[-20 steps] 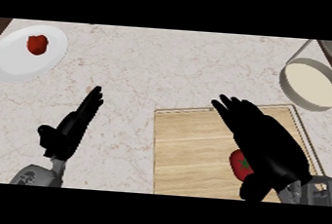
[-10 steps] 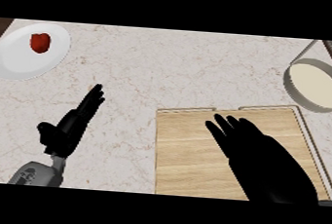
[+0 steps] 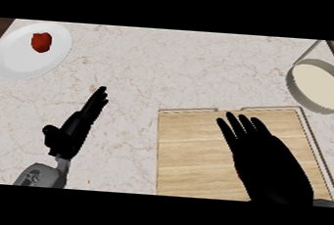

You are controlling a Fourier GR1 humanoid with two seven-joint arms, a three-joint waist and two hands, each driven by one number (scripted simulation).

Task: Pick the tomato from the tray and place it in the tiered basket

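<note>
The wooden tray (image 3: 188, 155) lies at the lower right of the counter. My right hand (image 3: 271, 166) is spread flat over the tray's right half, fingers straight and pointing away from me, so it is open. No tomato shows on the tray; the hand covers the spot where it lay. The tiered basket (image 3: 316, 85), a pale round bowl with a grey rim, stands at the far right edge, beyond the tray's far right corner. My left hand (image 3: 74, 130) rests open at the lower left, fingers up, holding nothing.
A white plate (image 3: 21, 60) sits at the far left corner with a small red food item (image 3: 41, 42) on it. Marbled counter stretches between the plate, the tray and the basket. A dark strip of the counter's edge shows at the top left.
One second ago the tomato showed at the left edge of my right hand. That hand has since shifted back toward me over it and flattened, hiding it. The left hand stayed put.
</note>
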